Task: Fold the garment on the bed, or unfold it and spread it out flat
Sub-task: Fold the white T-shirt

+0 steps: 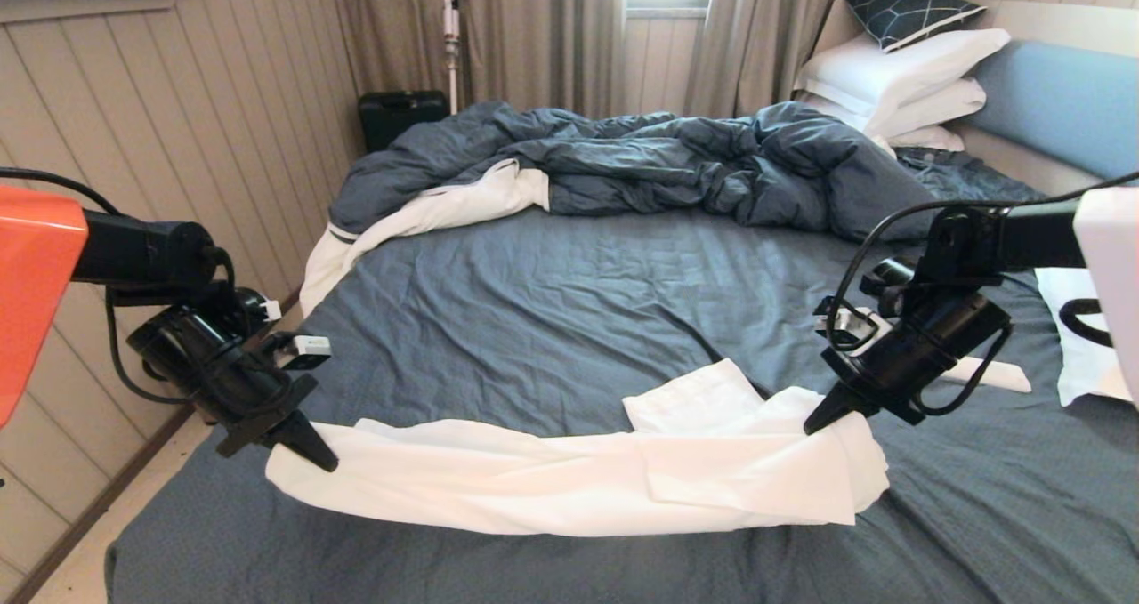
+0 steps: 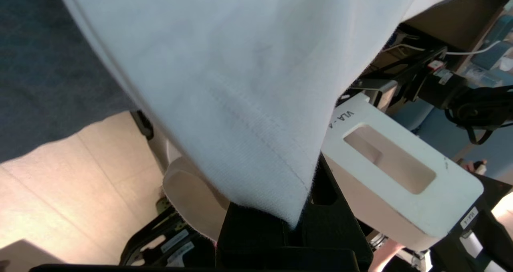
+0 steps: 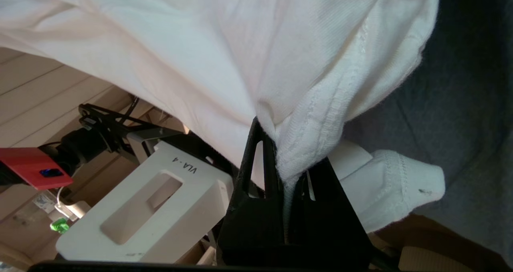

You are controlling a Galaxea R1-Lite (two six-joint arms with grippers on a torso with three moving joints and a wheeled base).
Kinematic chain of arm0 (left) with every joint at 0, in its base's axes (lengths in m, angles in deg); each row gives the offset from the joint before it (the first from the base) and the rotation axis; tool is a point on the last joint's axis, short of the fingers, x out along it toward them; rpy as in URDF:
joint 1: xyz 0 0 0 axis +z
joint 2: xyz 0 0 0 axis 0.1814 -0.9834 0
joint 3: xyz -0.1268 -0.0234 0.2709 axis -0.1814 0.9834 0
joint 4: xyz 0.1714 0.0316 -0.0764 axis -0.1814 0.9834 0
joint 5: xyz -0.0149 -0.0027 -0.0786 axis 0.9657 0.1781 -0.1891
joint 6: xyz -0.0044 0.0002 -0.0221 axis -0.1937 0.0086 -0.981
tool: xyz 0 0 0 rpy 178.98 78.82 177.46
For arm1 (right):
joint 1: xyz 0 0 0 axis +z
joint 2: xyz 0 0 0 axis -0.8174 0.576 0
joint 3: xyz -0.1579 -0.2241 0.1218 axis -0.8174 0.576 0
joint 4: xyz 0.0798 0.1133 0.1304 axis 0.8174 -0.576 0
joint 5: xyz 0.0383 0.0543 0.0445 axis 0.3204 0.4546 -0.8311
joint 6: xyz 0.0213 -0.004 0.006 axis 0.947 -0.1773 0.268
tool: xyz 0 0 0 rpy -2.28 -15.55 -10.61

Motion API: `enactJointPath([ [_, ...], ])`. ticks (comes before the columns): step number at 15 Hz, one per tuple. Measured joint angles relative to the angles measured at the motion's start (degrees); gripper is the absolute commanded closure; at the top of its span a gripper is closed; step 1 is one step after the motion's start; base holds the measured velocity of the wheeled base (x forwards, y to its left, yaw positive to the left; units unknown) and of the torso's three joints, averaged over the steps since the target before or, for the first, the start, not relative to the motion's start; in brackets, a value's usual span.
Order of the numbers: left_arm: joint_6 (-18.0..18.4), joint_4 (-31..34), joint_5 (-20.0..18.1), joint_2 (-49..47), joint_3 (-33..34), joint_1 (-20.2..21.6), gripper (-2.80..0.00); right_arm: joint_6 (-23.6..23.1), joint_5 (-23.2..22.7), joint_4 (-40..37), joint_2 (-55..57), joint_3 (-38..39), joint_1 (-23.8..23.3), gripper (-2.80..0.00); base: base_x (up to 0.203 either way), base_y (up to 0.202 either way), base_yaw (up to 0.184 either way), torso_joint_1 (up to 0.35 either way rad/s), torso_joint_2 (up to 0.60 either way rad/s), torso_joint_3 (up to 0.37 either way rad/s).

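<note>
T-shirt [image 1: 569,479] stretched between left pincer [image 1: 322,457] and right pincer [image 1: 814,422], both clamped on it.

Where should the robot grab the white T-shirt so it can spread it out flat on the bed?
By its two far ends, as it does now. The left pincer is shut on a stitched hem at one end of the T-shirt, and the right pincer pinches the seamed edge at the other. The shirt lies as a long band across the bed, so coming from above at both ends probably lets it stretch open evenly.
</note>
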Motion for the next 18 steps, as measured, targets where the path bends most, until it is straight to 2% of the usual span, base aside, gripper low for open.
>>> enactJointPath([
  [5,-0.2,-3.0,-1.7,-1.5,-0.1,0.0,0.00,0.0,0.2,1.8,2.0,-0.5,0.0,0.00,0.000,0.000,0.000,0.000,0.00,0.000],
  [9,-0.2,-3.3,-1.7,-1.4,1.6,1.1,0.00,-0.1,0.3,2.0,2.9,-0.7,0.0,0.00,0.000,0.000,0.000,0.000,0.00,0.000],
  [10,-0.1,-3.3,-1.5,-1.2,2.4,1.5,-1.65,-0.1,0.4,2.1,2.9,-0.4,-0.1,-2.80,0.000,0.000,0.000,0.000,0.00,0.000],
  [11,0.1,-3.3,-1.3,-1.0,3.2,1.8,-2.80,-0.1,0.4,2.0,2.9,-0.2,-0.1,-2.80,0.000,0.000,0.000,0.000,0.00,0.000],
  [18,0.0,-3.7,-1.6,1.4,3.9,3.1,-2.80,-0.1,0.4,2.0,1.4,-1.1,-0.8,-2.80,0.000,0.000,0.000,0.000,0.00,0.000],
])
